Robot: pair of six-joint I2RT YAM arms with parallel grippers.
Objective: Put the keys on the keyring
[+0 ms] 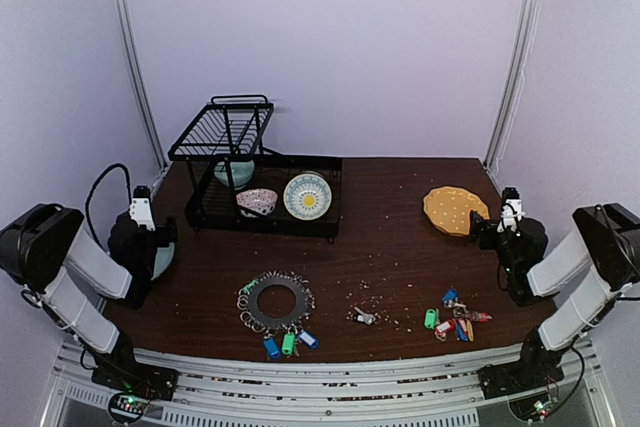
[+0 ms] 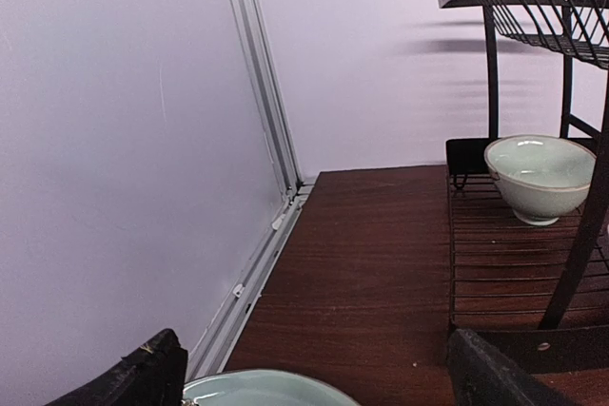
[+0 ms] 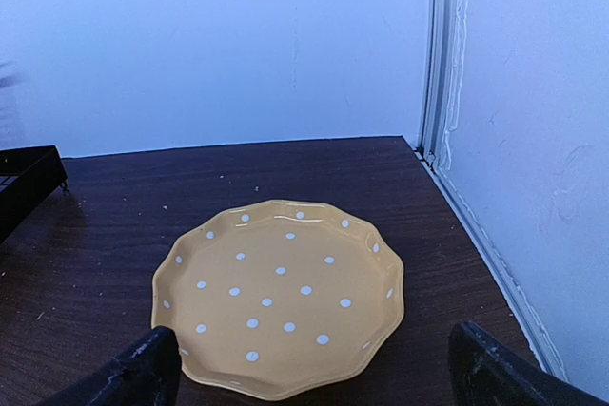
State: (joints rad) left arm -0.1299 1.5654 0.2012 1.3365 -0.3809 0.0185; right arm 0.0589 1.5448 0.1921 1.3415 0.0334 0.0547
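Note:
The keys (image 1: 364, 316), a small silver bunch, lie on the dark wooden table near the front centre. The keyring (image 1: 275, 299), a flat dark grey ring hung with small silver rings and blue and green tags, lies to their left. My left gripper (image 1: 141, 197) rests at the far left, open and empty, well away from both. In the left wrist view the left gripper (image 2: 319, 377) has its jaws wide apart over a pale green plate (image 2: 262, 389). My right gripper (image 1: 511, 197) rests at the far right, open, and the right gripper (image 3: 314, 373) faces the yellow plate.
A black wire dish rack (image 1: 262, 182) at the back left holds a pale bowl (image 2: 539, 176) and patterned plates. A yellow dotted plate (image 3: 278, 294) sits at the back right. A second bunch with coloured tags (image 1: 455, 315) lies front right. Walls close in the sides.

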